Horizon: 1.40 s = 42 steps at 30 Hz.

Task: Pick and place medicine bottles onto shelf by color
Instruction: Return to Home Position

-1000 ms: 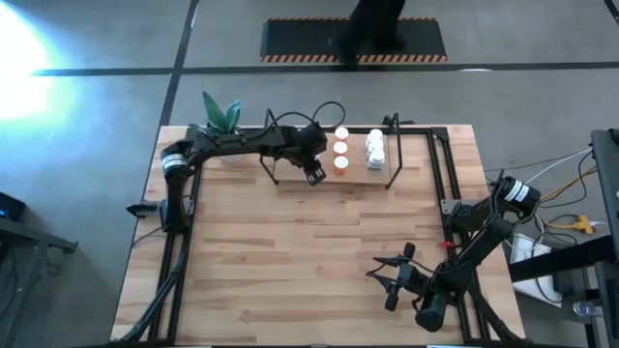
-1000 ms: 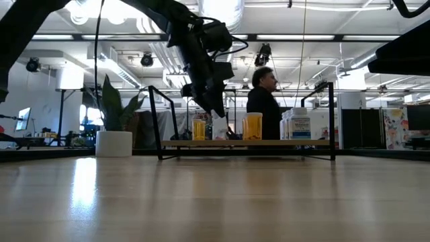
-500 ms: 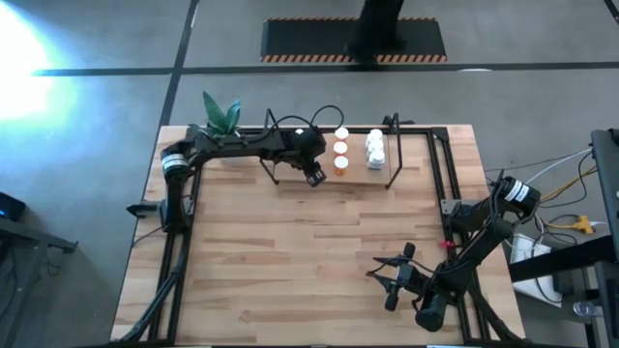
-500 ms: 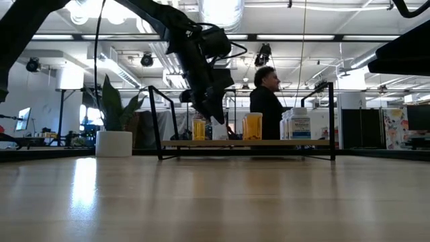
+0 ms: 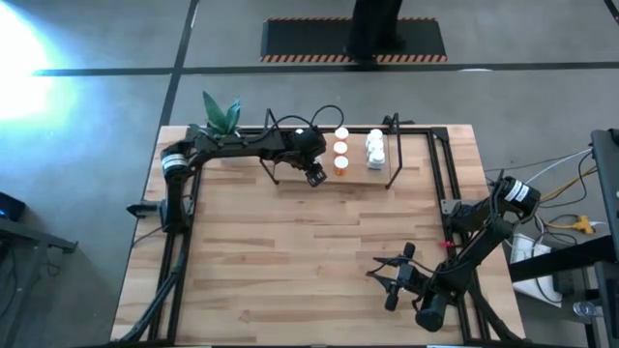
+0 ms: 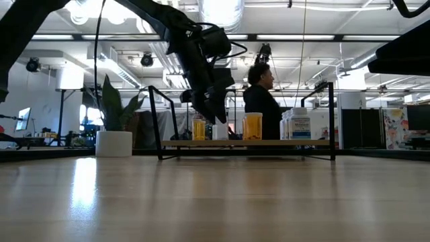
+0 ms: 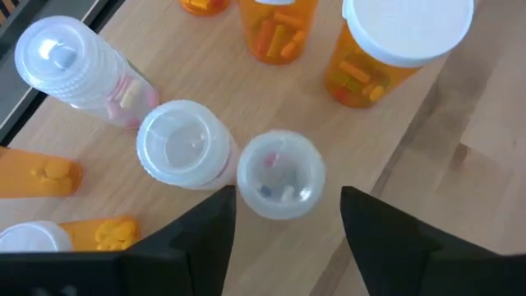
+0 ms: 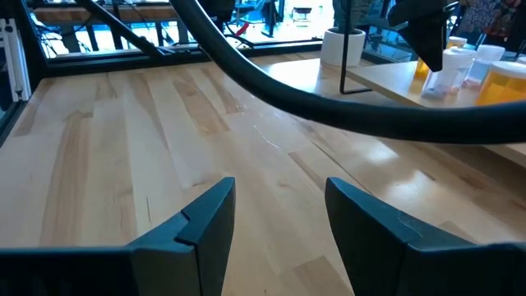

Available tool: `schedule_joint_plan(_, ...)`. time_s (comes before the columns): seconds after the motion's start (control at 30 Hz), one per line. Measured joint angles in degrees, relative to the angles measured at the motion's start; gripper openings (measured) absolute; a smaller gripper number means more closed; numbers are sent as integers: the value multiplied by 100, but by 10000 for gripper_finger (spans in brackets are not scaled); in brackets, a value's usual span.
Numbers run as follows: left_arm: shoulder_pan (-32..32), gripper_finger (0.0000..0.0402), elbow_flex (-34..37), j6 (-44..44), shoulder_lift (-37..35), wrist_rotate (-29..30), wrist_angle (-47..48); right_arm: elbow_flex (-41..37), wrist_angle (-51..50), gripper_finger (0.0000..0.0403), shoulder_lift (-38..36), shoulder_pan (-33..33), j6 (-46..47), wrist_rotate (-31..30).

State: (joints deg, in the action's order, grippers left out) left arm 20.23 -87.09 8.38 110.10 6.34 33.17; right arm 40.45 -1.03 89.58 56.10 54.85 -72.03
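Note:
The shelf (image 5: 358, 174) stands at the table's far side, with orange bottles (image 5: 340, 149) and white bottles (image 5: 374, 148) upright on its board. My left gripper (image 5: 312, 174) hangs open over the shelf's left part. In the left wrist view its fingers stand on either side of a clear bottle (image 7: 281, 174) without touching it. That bottle stands on the board next to two other clear bottles (image 7: 185, 144); orange bottles (image 7: 394, 49) stand beyond. In the low view the clear bottle (image 6: 220, 131) shows just below the gripper (image 6: 213, 111). My right gripper (image 5: 392, 275) waits open and empty at the near right.
A white pot with a green plant (image 5: 221, 121) stands at the far left, beside the shelf's black wire frame (image 6: 156, 121). A person (image 6: 259, 101) stands in the room beyond the table. Bare tabletop (image 5: 290, 251) lies between the shelf and the near edge.
My left gripper has opened a little over the shelf board. The clear bottle stands beside two others on the board below it. The person behind the table has shifted about.

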Motion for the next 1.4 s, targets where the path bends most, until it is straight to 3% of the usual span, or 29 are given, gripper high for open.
schedule_joint_plan(0.23, 2, 208, -42, 0, -62, -25, 167, 0, 0, 180, 0, 0, 0, 6)
schedule_joint_plan(0.57, -52, 208, -250, 9, -662, -34, 1407, 0, -1, 180, 0, 0, 22, 51)
schedule_joint_plan(0.7, -290, 209, 1, 4, -1189, -32, 1757, 0, 3, 180, -2, 0, 24, 346)
schedule_joint_plan(0.83, -822, 208, 675, 24, -1870, -3, 1501, 0, -16, 180, -2, 1, 123, 666)
schedule_joint_plan(1.0, -1823, 207, 2210, 398, -2874, 153, 20, 0, 4, 180, 162, 2, 225, 789)
schedule_joint_plan(1.13, -2842, 207, 3567, 802, -3572, 173, -1970, 0, 4, 180, 395, -28, 767, 829)
schedule_joint_plan(1.27, -3826, 207, 4767, 1014, -3931, 344, -4362, 23, 139, 180, 527, -297, 825, 1566)
schedule_joint_plan(1.4, -4335, 207, 5534, 950, -4054, 454, -6425, 54, 472, 180, 361, -804, -214, 2282)
